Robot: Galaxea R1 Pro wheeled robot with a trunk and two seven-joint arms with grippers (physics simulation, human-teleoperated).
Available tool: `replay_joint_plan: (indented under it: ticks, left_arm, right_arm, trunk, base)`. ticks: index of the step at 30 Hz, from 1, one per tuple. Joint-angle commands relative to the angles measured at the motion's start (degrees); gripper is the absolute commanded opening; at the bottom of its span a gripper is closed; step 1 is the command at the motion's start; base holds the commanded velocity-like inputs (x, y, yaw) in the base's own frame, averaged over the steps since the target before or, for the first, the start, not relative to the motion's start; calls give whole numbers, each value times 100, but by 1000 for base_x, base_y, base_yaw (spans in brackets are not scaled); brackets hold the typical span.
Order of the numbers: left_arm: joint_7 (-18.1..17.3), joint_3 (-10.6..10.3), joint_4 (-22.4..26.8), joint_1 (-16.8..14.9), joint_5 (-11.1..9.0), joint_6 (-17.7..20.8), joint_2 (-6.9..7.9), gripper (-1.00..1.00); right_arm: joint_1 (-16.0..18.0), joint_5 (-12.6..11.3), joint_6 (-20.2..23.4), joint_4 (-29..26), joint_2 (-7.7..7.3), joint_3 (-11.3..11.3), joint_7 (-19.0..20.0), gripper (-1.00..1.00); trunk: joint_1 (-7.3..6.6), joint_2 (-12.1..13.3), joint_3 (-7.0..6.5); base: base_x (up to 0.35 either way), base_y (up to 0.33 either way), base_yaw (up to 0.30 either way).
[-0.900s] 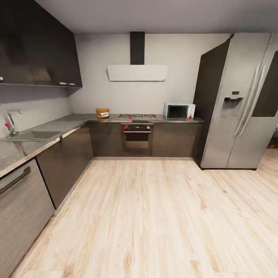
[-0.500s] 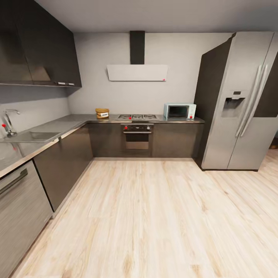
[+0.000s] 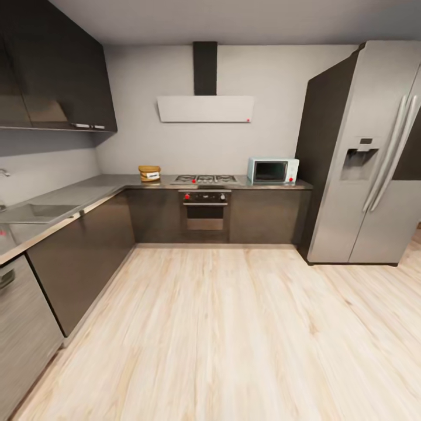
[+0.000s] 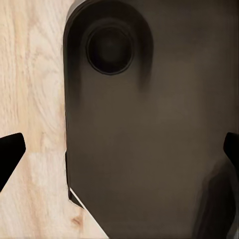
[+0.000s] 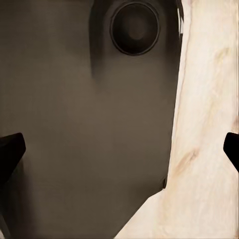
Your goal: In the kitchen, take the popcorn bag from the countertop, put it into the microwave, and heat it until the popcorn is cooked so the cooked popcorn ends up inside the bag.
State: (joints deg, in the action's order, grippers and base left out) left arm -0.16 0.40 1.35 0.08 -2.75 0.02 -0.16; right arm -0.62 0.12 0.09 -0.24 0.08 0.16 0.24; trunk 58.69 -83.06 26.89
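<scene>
Kitchen approach | popcorn bag [image 3: 149, 173] on countertop [image 3: 88, 190], well apart from microwave [image 3: 272, 171] | likely light, soft burlap: grip body below rolled rim | left gripper [image 4: 119, 149], right gripper [image 5: 119, 149] spread wide, empty.

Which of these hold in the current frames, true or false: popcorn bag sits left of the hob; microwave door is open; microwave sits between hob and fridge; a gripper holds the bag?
1. The popcorn bag sits on the countertop left of the hob. True.
2. The microwave door is open. False: its dark glass door is closed.
3. The microwave stands between the hob and the fridge. True.
4. A gripper holds the bag. False: the bag stands alone across the room, both grippers open over the floor.
</scene>
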Motion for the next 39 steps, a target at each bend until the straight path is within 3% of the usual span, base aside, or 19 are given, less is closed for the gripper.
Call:
replay_joint_plan:
  ticks: [1,14,21,39]
  left_arm:
    - [-2,3,6,1,-31,7,0,100]
    - [42,6,6,1,-37,23,-2,100]
    - [51,-4,6,1,-423,50,-2,100]
    - [51,-1,6,1,-445,51,-2,100]
  right_arm:
    - [0,6,0,-3,0,1,3,100]
    - [0,6,0,-3,-16,9,1,100]
    - [0,17,0,-3,-15,19,-4,100]
    - [0,-30,0,-3,-9,1,-5,100]
  trunk:
    - [3,-2,4]
    - [3,-2,4]
    - [3,-2,4]
    - [3,-2,4]
  base:
    - [322,-146,0]
    - [322,-147,0]
    - [322,-150,0]
    - [322,-153,0]
